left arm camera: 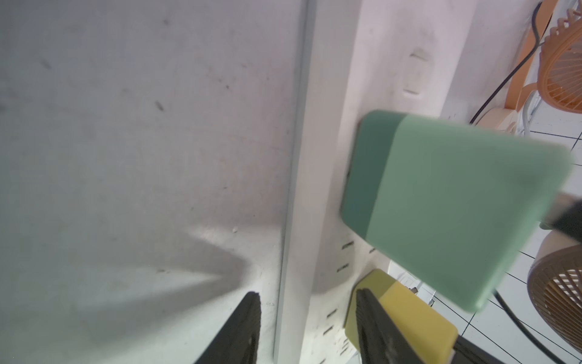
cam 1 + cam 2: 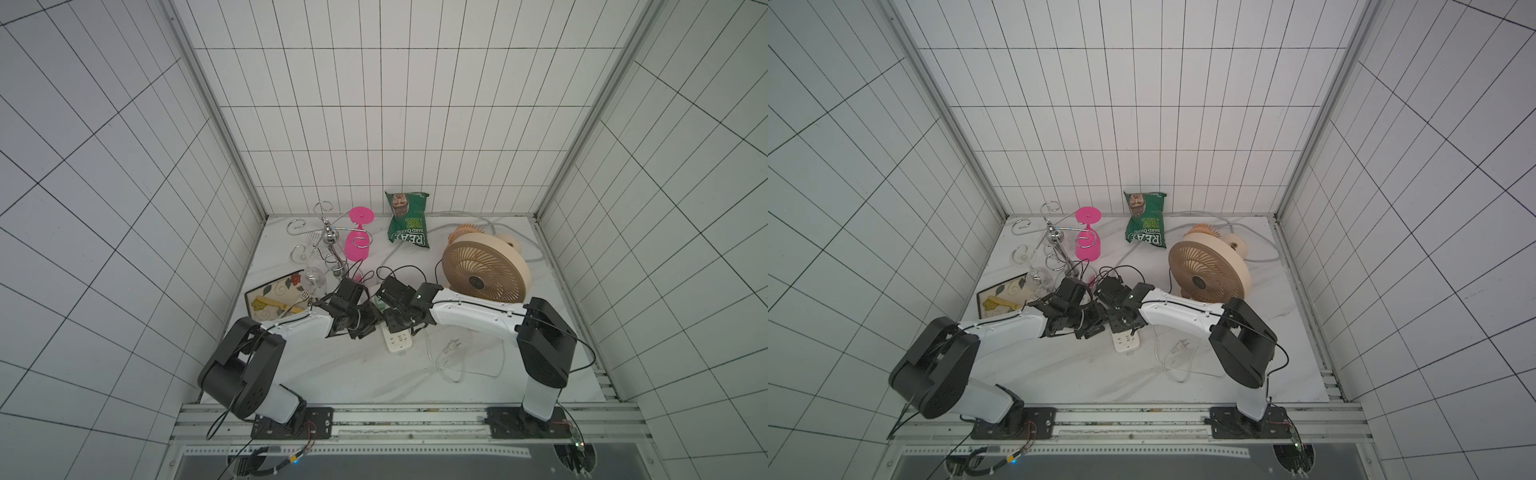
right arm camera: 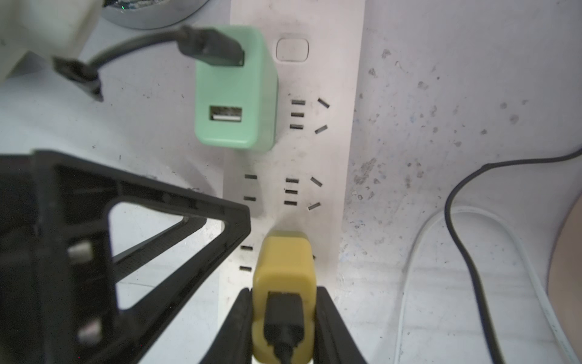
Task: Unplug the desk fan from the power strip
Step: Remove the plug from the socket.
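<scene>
Beige with a tan spiral grille, the desk fan (image 2: 484, 270) stands toward the back of the bench (image 2: 332, 374) on the right arm's side. Nearer the middle lies the power strip (image 3: 283, 160), a flat white bar mostly hidden under both wrists in both top views. Two adapters sit in it, each with a black lead: a yellow adapter (image 3: 283, 264) and, further along, a green adapter (image 3: 233, 94).

The right pincer (image 3: 285, 296) is pinching the yellow adapter by its two sides, and the adapter looks fully seated. The left pincer (image 1: 307, 296) is partly spread and grips nothing. One finger is over the bench beside the strip and the other is over the strip's face next to the yellow adapter, so it seems placed to hold the strip down.

I judge that the grasp is made and the pull has not begun. The next move calls for a straight draw away from the strip's face, with the left arm bracing so the strip does not lift along. I cannot trace the black lead all the way to the fan. A loose white plug (image 2: 451, 345) on a thin white cord lies on the bench near the right arm, in no socket.

Crowding is the worry, since the two wrists nearly touch and the green adapter stands close by. Further off are a crisp bag (image 2: 407, 220), a wire rack (image 2: 328, 237) with a pink glass (image 2: 359, 239), and a patterned tray (image 2: 276, 297).
</scene>
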{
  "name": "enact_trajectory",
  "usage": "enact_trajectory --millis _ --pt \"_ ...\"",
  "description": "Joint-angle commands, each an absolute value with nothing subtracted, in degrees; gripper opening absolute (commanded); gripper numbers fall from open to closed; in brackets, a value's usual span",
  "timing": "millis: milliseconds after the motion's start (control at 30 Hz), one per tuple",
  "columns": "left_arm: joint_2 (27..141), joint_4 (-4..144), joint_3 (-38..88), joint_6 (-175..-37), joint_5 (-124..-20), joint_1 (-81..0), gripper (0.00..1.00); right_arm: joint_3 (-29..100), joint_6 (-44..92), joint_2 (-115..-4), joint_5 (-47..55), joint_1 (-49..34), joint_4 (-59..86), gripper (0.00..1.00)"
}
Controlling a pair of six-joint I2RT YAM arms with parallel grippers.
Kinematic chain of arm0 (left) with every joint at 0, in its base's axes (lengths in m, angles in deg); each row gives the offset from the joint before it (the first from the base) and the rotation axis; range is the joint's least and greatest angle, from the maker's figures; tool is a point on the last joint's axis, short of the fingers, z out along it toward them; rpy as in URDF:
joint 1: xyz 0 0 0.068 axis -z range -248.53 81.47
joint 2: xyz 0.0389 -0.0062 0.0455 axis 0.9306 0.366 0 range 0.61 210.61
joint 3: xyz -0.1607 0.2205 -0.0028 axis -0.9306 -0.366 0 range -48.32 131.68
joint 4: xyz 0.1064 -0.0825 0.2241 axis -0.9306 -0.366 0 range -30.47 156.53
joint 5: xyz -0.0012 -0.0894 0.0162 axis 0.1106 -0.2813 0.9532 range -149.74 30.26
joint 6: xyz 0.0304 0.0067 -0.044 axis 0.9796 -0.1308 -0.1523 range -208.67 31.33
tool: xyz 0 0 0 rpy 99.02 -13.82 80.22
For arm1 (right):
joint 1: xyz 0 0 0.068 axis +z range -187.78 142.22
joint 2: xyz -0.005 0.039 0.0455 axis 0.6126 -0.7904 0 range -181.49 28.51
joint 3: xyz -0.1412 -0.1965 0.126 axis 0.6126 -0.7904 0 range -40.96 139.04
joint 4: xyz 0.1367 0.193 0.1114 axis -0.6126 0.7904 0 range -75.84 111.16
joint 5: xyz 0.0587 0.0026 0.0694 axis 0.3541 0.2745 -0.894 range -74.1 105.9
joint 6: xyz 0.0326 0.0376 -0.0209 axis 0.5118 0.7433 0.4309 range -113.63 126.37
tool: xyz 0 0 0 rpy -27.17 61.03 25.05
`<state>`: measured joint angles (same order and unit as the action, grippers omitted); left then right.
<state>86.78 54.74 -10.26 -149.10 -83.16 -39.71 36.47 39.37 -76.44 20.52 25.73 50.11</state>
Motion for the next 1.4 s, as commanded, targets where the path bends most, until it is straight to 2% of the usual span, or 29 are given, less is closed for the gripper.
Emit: enact_trajectory --millis 0,433,733,1367 --pt "88.59 57.93 -10.34 -147.39 -84.83 -39.53 0.51 38.05 38.4 -76.71 19.22 26.56 48.79 0.18" --pt "93.26 47.2 -8.53 -145.89 -80.33 -38.24 0.46 41.37 37.88 -75.51 20.66 26.64 49.55 0.17" --pt "96.82 41.87 -7.42 -145.64 -77.14 -36.35 0.48 44.2 37.78 -74.79 22.11 26.64 49.13 0.16" --pt "101.1 39.72 -8.97 -146.23 -72.5 -37.09 0.46 38.98 37.11 -67.54 28.99 25.7 47.73 0.14"
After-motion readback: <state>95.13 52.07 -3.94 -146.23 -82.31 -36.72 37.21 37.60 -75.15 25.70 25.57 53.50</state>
